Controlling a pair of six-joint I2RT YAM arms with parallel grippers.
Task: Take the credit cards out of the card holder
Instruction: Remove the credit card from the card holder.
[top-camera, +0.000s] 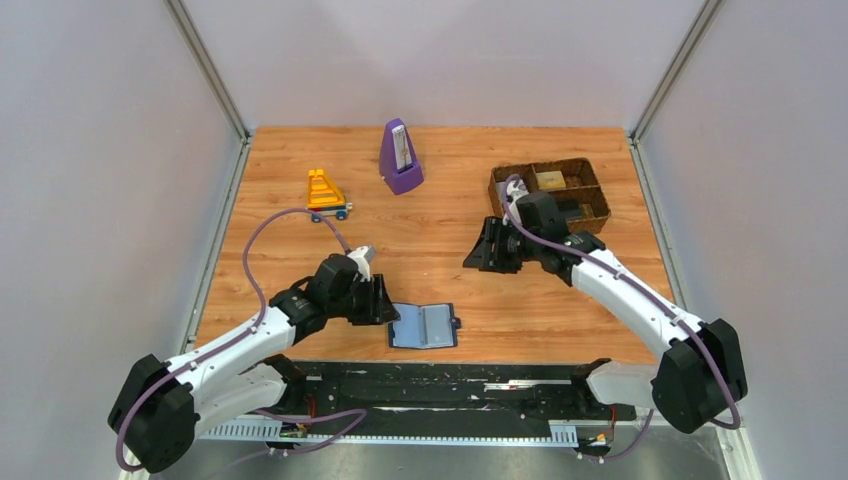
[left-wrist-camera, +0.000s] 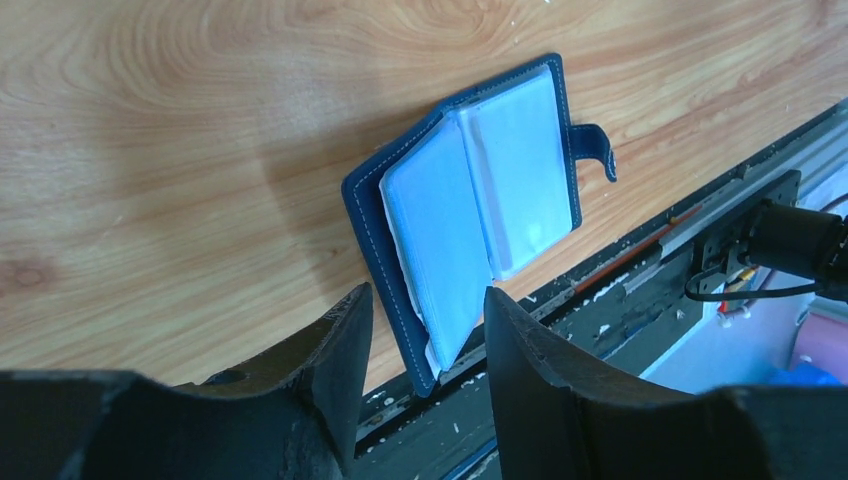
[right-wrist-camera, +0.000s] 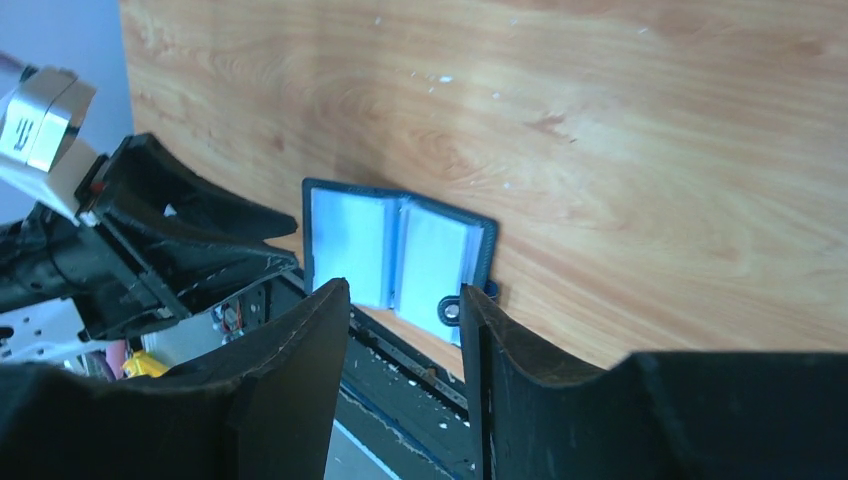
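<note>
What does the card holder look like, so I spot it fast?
On the wooden table, look at the near edge, between the two arm bases. The card holder lies open like a small book. Unlike the purple metronome, yellow toy and brown basket farther back, it is flat, dark-covered, with pale blue pages.

No word, brand or number can be read anywhere. The only print is a few dark marks on a small white label (right-wrist-camera: 22, 128). It sits on the pale grey box-shaped block (right-wrist-camera: 60, 95) just behind the left hand (right-wrist-camera: 290, 245), and the marks are too blurred to make out.
</note>
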